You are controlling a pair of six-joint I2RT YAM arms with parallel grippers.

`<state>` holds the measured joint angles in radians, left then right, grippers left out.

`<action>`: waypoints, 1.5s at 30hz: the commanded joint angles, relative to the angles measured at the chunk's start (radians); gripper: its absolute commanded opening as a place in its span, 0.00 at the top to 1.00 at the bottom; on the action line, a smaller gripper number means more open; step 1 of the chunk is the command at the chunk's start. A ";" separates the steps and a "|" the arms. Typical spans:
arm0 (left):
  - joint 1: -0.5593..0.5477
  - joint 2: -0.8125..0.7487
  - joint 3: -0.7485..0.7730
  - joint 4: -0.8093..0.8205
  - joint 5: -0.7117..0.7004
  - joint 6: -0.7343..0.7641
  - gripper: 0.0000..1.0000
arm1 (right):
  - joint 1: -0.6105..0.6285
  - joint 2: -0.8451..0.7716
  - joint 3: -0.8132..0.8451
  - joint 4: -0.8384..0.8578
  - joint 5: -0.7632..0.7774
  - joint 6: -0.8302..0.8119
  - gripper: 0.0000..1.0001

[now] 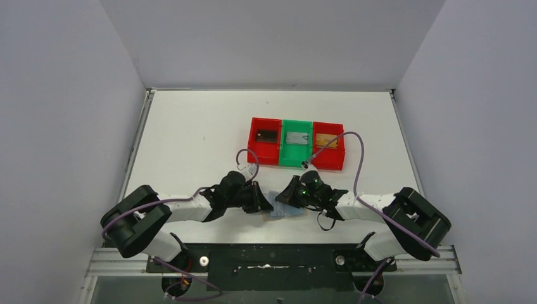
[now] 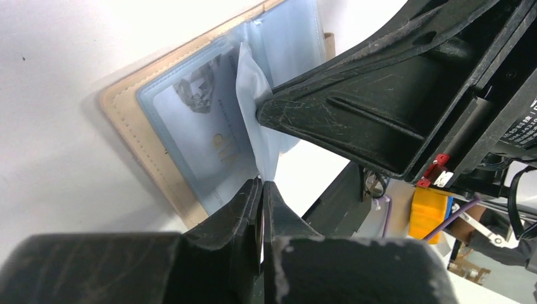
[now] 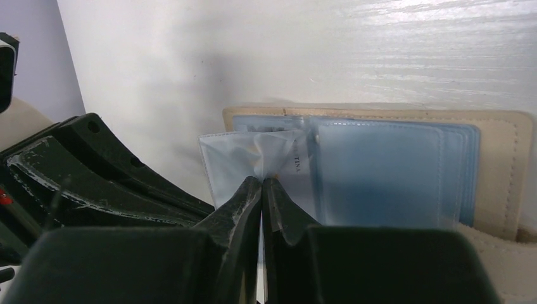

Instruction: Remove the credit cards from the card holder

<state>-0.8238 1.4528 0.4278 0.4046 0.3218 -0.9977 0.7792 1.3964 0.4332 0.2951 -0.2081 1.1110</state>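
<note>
The tan card holder (image 1: 283, 211) lies open on the table between both grippers, its pale blue sleeves up. My left gripper (image 2: 261, 185) is shut on the lower edge of a lifted clear sleeve (image 2: 250, 82). My right gripper (image 3: 261, 182) is shut on the same sleeve (image 3: 234, 152), higher up, its black tip (image 2: 261, 115) close by in the left wrist view. A pale printed credit card (image 2: 202, 126) shows inside a sleeve of the card holder (image 2: 126, 120). The tan cover (image 3: 500, 177) frames the other sleeves.
A row of three trays stands behind the arms: red (image 1: 264, 140), green (image 1: 296, 144), red (image 1: 329, 145). Each holds one card. The two gripper heads nearly touch over the holder. The table's near edge and the arm bases are just in front.
</note>
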 commanded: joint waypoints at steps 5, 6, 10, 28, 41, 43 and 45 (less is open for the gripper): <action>-0.002 -0.009 0.063 -0.056 -0.006 0.062 1.00 | -0.010 -0.077 0.010 -0.029 0.020 -0.027 0.63; -0.003 -0.019 0.068 -0.087 -0.010 0.075 1.00 | -0.010 -0.098 0.019 -0.068 0.040 -0.039 0.59; 0.000 -0.056 0.108 -0.209 -0.019 0.136 1.00 | -0.014 -0.185 0.057 -0.225 0.139 -0.070 0.50; -0.067 0.186 0.410 -0.292 0.061 0.195 0.75 | -0.039 -0.454 -0.030 -0.535 0.414 0.074 0.53; -0.103 0.052 0.375 -0.323 -0.125 0.162 0.64 | -0.055 -0.597 -0.054 -0.519 0.407 0.050 0.50; -0.074 -0.015 0.324 -0.333 -0.156 0.146 0.62 | -0.057 -0.548 -0.040 -0.478 0.360 0.033 0.53; -0.036 -0.067 0.275 -0.348 -0.164 0.131 0.60 | -0.057 -0.491 -0.025 -0.433 0.309 0.016 0.57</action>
<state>-0.9192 1.5051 0.7696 0.0624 0.2344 -0.8360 0.7300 0.8257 0.3790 -0.2718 0.1753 1.1709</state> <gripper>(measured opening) 0.381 0.464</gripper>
